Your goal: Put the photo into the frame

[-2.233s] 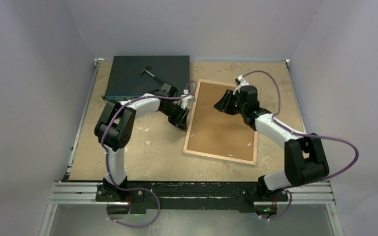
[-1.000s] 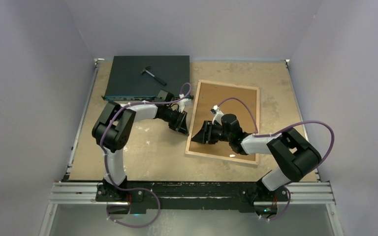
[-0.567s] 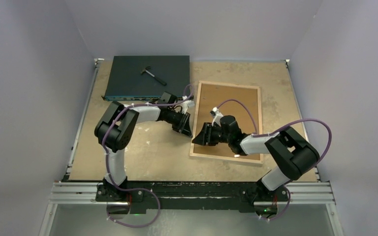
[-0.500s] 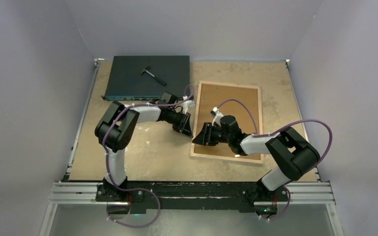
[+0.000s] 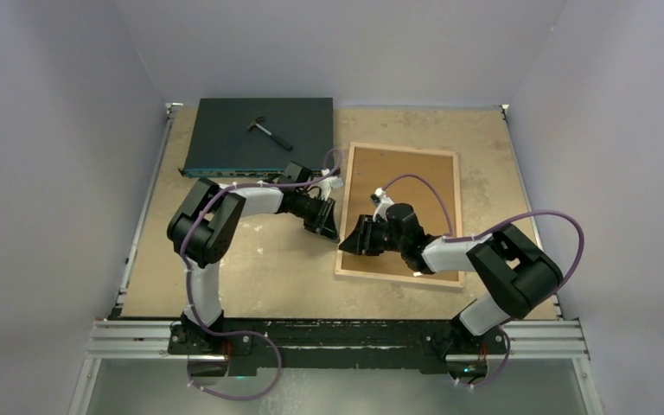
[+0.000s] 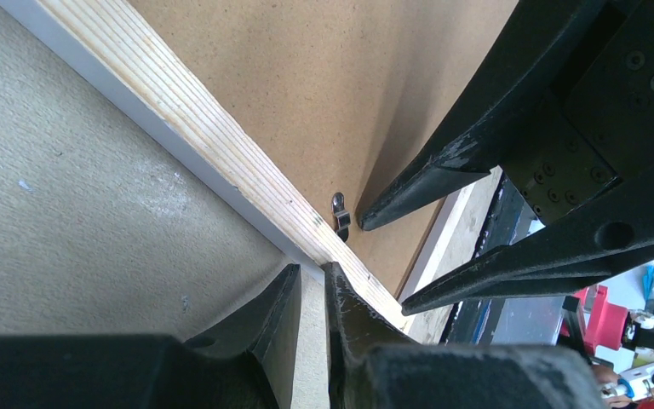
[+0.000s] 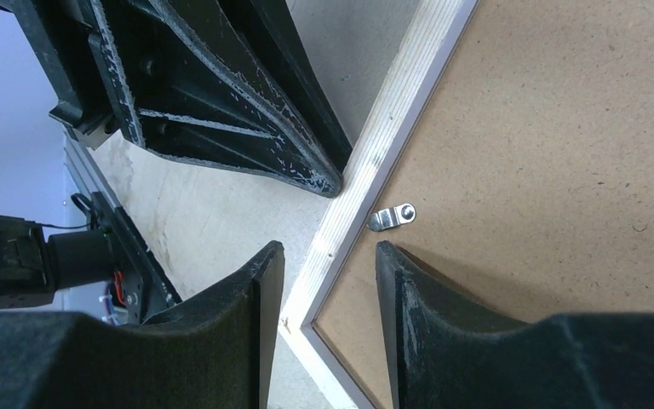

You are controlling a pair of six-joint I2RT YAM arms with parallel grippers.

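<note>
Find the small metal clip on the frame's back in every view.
Top external: too small to make out.
Left wrist: metal clip at centre, just inside the wood rail.
Right wrist: just right of centre, again inside the rail.
Shared landmark: the frame's light wood rail.
</note>
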